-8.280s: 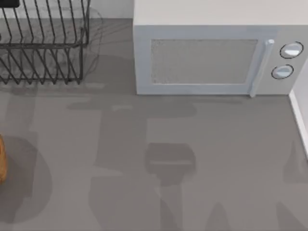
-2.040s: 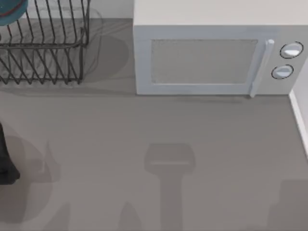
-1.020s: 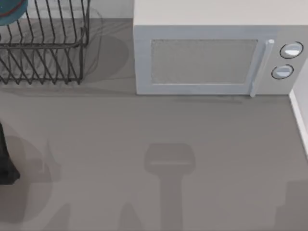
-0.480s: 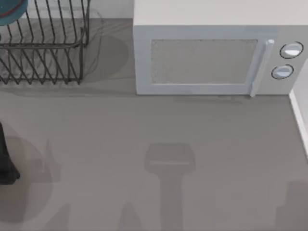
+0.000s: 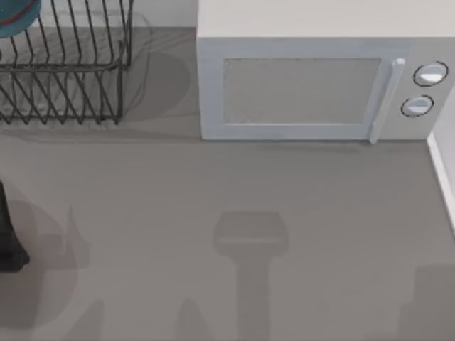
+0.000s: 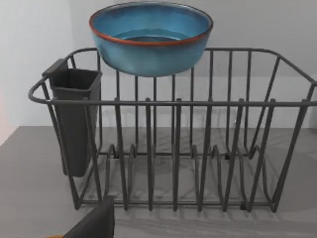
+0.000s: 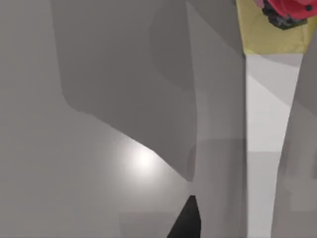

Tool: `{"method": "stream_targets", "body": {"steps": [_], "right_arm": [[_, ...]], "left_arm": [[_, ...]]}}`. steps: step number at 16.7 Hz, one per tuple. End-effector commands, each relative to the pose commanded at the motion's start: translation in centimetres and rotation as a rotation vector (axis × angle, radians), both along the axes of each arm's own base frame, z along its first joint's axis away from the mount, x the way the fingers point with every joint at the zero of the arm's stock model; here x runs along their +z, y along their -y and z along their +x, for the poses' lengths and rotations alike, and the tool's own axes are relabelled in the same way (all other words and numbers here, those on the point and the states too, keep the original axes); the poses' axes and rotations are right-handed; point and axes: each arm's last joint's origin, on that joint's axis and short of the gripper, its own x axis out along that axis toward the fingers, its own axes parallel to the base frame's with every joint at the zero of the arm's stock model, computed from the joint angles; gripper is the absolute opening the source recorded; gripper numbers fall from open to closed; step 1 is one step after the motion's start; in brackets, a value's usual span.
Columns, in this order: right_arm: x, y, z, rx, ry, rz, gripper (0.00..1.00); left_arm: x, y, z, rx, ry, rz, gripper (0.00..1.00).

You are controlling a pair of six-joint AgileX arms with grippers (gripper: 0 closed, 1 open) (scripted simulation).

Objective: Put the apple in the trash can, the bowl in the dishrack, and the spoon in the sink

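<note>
The teal-blue bowl [image 6: 151, 37] with a reddish-brown rim sits on top of the dark wire dishrack [image 6: 208, 148], above its bars. In the top view, the bowl's edge [image 5: 14, 18] shows at the far left corner over the dishrack [image 5: 64, 78]. A dark part of my left gripper [image 6: 94, 223] hangs just in front of the rack, apart from it. My left arm [image 5: 6, 238] is at the table's left edge. A red rounded thing, seemingly the apple [image 7: 287, 9], lies on a yellow surface [image 7: 267, 37]; I cannot tell whether that is the trash can. A dark part of my right gripper [image 7: 185, 220] is far from it. The spoon and sink are out of view.
A white microwave [image 5: 313, 85] stands at the back right, next to the rack. A dark cutlery holder [image 6: 74, 119] hangs on the rack's end. A pale wall edge [image 5: 441, 177] borders the grey counter [image 5: 213, 185] on the right.
Since the earliest frame the bowl has appeared on the rack, and my left arm now covers the orange thing at the left edge. Over the last second only the lower-right shadow shifts.
</note>
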Motion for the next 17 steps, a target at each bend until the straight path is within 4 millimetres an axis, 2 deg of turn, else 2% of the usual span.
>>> {"method": "stream_targets", "body": {"steps": [2,6,10,15,17], "right_arm": [[1.7,0.1,0.3,0.002,0.006,-0.002,0.00],[5.1,-0.1,-0.2,0.000,-0.066,0.022,0.00],[8.7,-0.2,-0.4,-0.005,-0.023,0.008,0.00],[8.6,-0.2,-0.4,-0.006,-0.026,0.008,0.00],[8.9,0.0,0.2,-0.002,-0.036,0.011,0.00]], "left_arm": [[0.0,0.0,0.0,0.000,0.000,0.000,1.00],[0.0,0.0,0.0,0.000,0.000,0.000,1.00],[0.0,0.0,0.0,0.000,0.000,0.000,1.00],[0.0,0.0,0.0,0.000,0.000,0.000,1.00],[0.0,0.0,0.0,0.000,0.000,0.000,1.00]]}}
